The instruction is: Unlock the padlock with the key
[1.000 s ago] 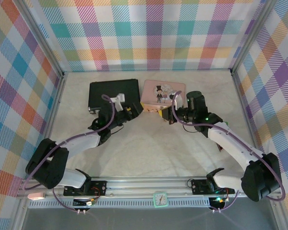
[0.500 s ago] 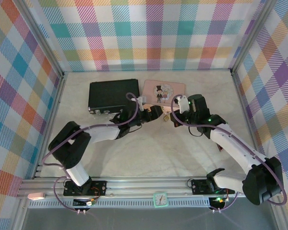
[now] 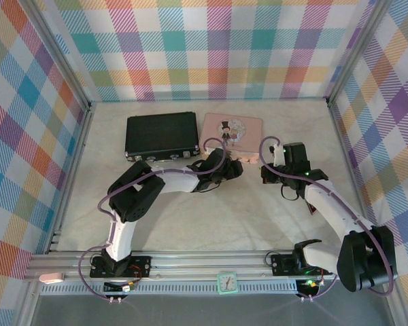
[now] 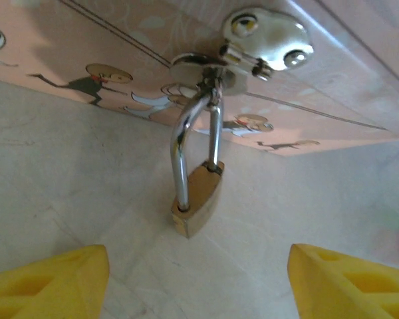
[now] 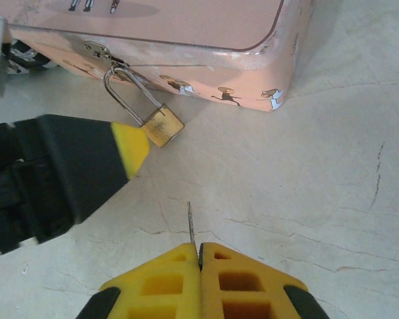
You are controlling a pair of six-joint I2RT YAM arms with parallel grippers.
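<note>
The padlock [image 4: 198, 199] — small, brass, silver-shackled — hooks through the clasp [image 4: 266, 36].

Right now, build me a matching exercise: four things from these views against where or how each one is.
1. small brass padlock with silver shackle
2. thin dark metal key
3. left gripper
4. flat black case

A. open
B. pinched in the right gripper
C. hung through the silver clasp of the pink tin
D. left of the pink tin, top view

Pairs: 1-C, 2-B, 3-A, 4-D
</note>
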